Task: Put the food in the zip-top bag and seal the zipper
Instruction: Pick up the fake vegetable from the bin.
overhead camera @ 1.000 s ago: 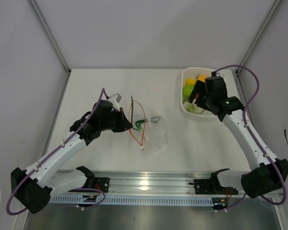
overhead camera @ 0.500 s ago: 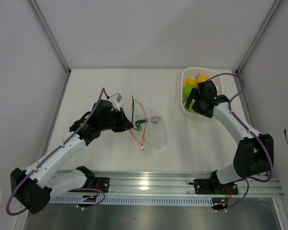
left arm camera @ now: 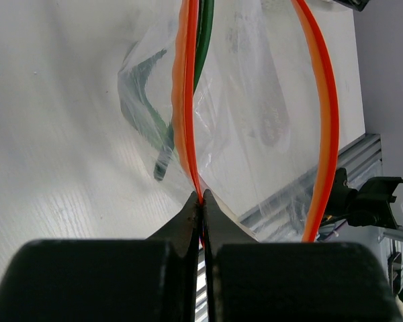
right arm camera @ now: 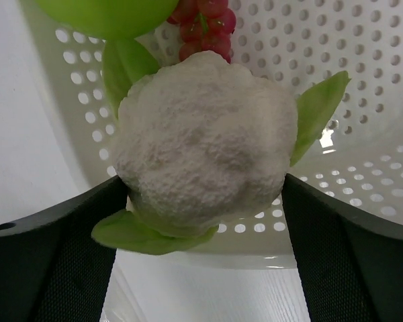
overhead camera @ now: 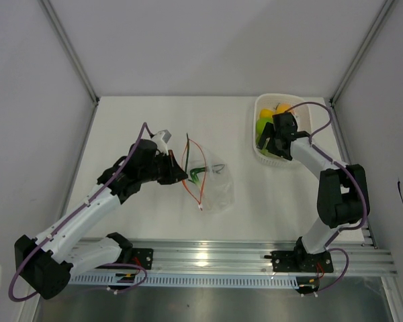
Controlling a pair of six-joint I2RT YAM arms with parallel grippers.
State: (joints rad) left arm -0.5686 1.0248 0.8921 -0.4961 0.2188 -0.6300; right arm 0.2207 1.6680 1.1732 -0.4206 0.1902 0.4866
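Reaching into the white perforated basket (right arm camera: 363, 80), the right tool (right arm camera: 205, 182) has its jaws spread wide on either side of the pale leafy piece (right arm camera: 201, 141), which sits on the basket floor next to the green apple (right arm camera: 107, 10) and the red bits (right arm camera: 205, 30). Nothing gripped yet, I think, though the wrist view is too tight to say if the pads touch the leaves. Well left of the basket, the zip-top bag (overhead camera: 215, 184) lies on the bench (overhead camera: 134, 127) with green stalks (overhead camera: 198, 173) inside. The left tool (left arm camera: 201, 201) is pinched fully down on one side of the zipper (left arm camera: 185, 100), holding the mouth agape. So I'd call this the pick stage of loading. Next move calls for closing on that piece, lifting it clear of the basket rim, and carrying it leftward to the open mouth. Sealing isn't started.
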